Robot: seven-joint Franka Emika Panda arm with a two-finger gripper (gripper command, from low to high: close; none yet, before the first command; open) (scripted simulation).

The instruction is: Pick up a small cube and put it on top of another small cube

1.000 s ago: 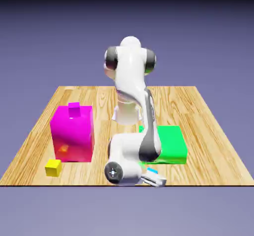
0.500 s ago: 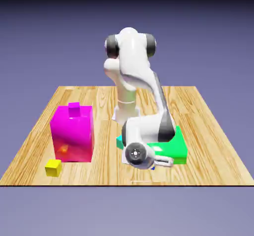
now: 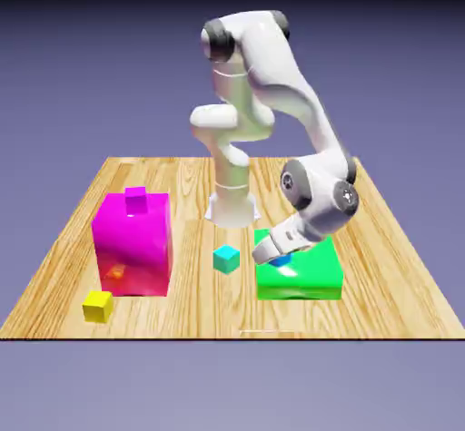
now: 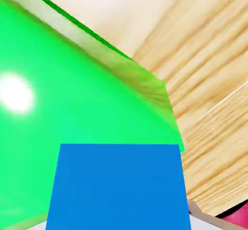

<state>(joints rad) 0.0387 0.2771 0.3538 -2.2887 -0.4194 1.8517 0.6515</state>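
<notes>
A plain blue-violet backdrop surrounds a light wooden table (image 3: 390, 266) with visible plank grain.

The largest thing in the scene is the white robot arm (image 3: 272, 75), which rises from its base near the table's far edge, bends high, and comes down toward the exterior view's right. Its gripper (image 3: 275, 255) sits just over the top of a flat, glossy green block (image 3: 309, 279) that lies on the table right of centre. The jaws are clenched on the small cube (image 3: 281, 260), a bright blue cube that shows only as a sliver under the fingers in the exterior view. In the hand view the small cube (image 4: 118, 185) fills the lower middle of the picture as a large blue square, held above the green block (image 4: 58, 103), whose shiny top carries a white highlight. Whether the cube touches the green surface cannot be told.

On the exterior view's left stands a tall magenta block (image 3: 133, 243), with a small magenta cube (image 3: 136, 200) resting on its top. A small orange-red patch shows on its front face.

A small teal cube (image 3: 226, 259) sits on the table between the magenta block and the green block, just beside the green one.

A small yellow cube (image 3: 98, 306) sits near the table's front edge, just in front of the magenta block's lower left corner.
</notes>
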